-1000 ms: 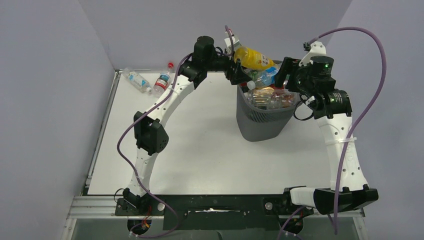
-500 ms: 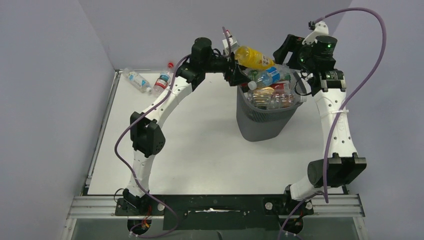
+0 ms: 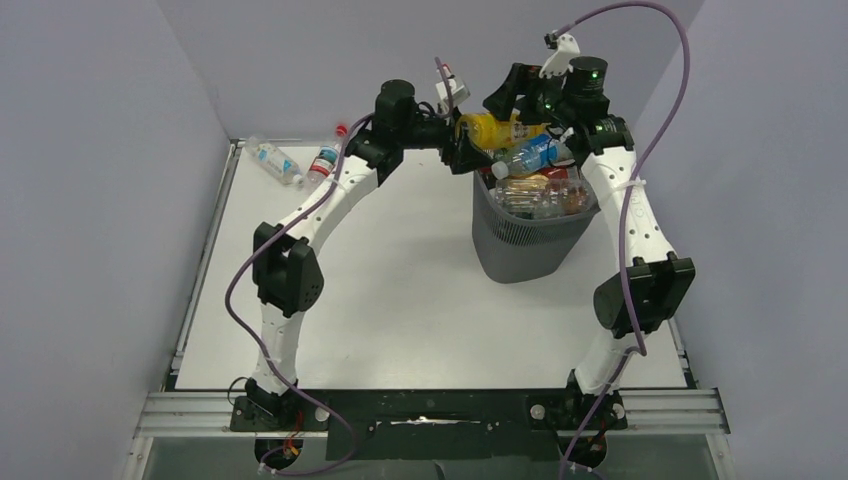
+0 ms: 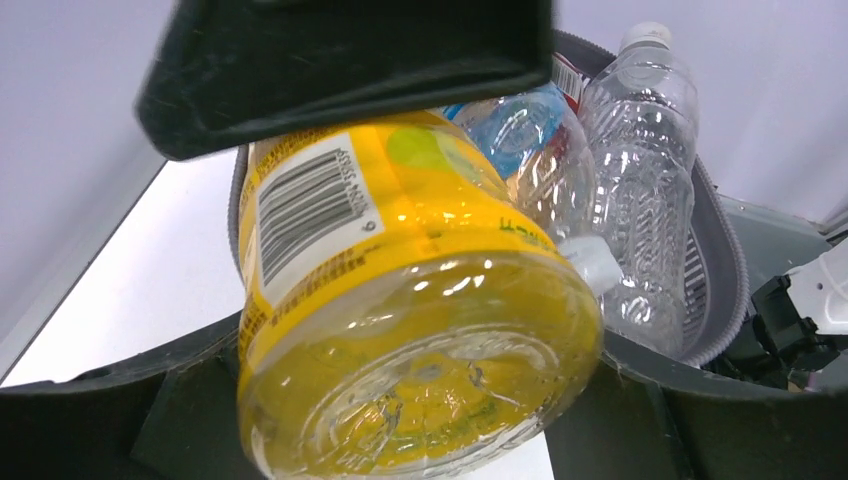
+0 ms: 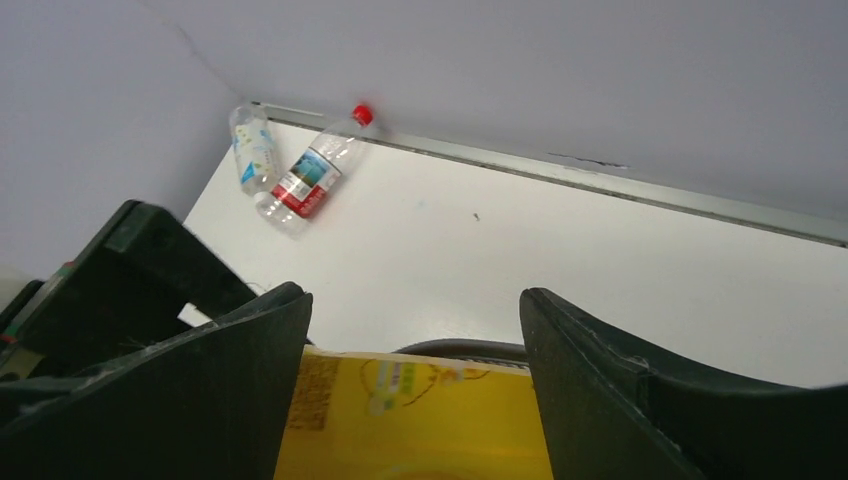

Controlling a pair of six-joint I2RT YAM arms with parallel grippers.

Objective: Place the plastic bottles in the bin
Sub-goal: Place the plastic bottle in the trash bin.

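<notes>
From above, the grey bin point(image 3: 525, 245) stands on the worktop point(image 3: 400, 290), heaped full of bottles point(image 3: 540, 195). The left fingers point(image 3: 465, 152) hold a yellow bottle point(image 3: 488, 130) over its rim. Two more bottles point(image 3: 272, 160) lie in the far left corner.

The left wrist view shows the yellow bottle squeezed between those fingers, with a clear bottle point(image 4: 645, 180) in the bin behind.

In the right wrist view, the right fingers point(image 5: 200, 390) gape wide and hold nothing.
</notes>
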